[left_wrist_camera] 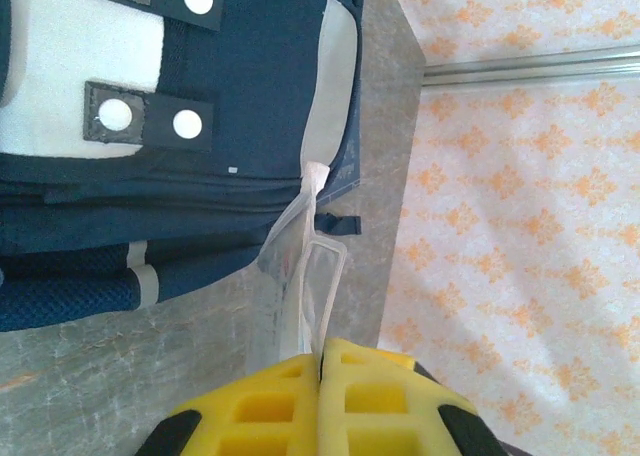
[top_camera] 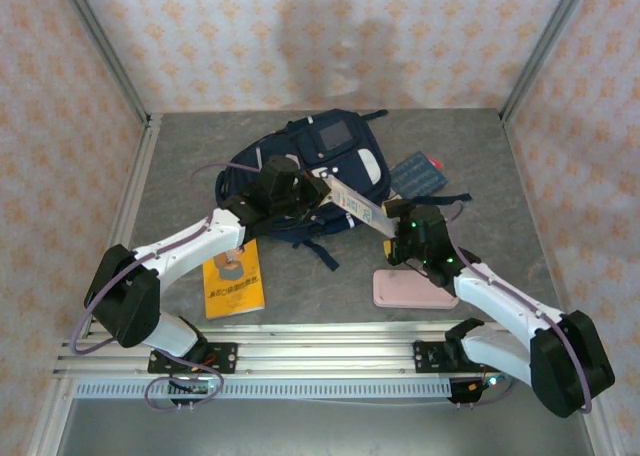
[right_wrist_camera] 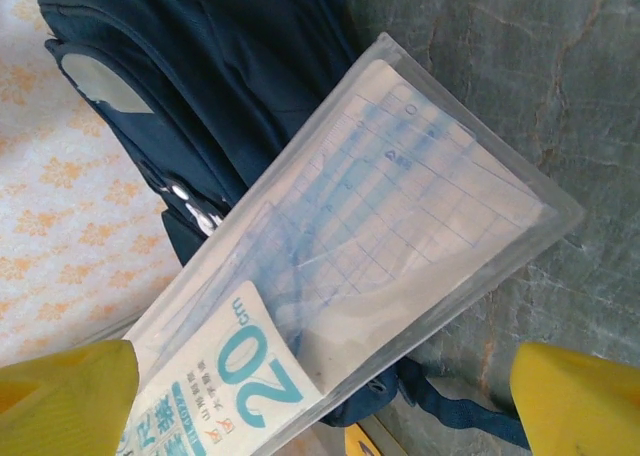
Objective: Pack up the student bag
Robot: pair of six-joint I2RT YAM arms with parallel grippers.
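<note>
My left fingers pinched the clear pouch at lower centre, beside the student bag — my right fingers stood spread wide on either side of it.

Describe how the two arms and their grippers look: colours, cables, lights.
The left arm and right arm have white rounded links joined by chunky black joints, with thin lilac cables looping alongside. Small green lights glow at the right wrist. The left gripper and right gripper have bright yellow fingers; the left's show square recesses.
</note>
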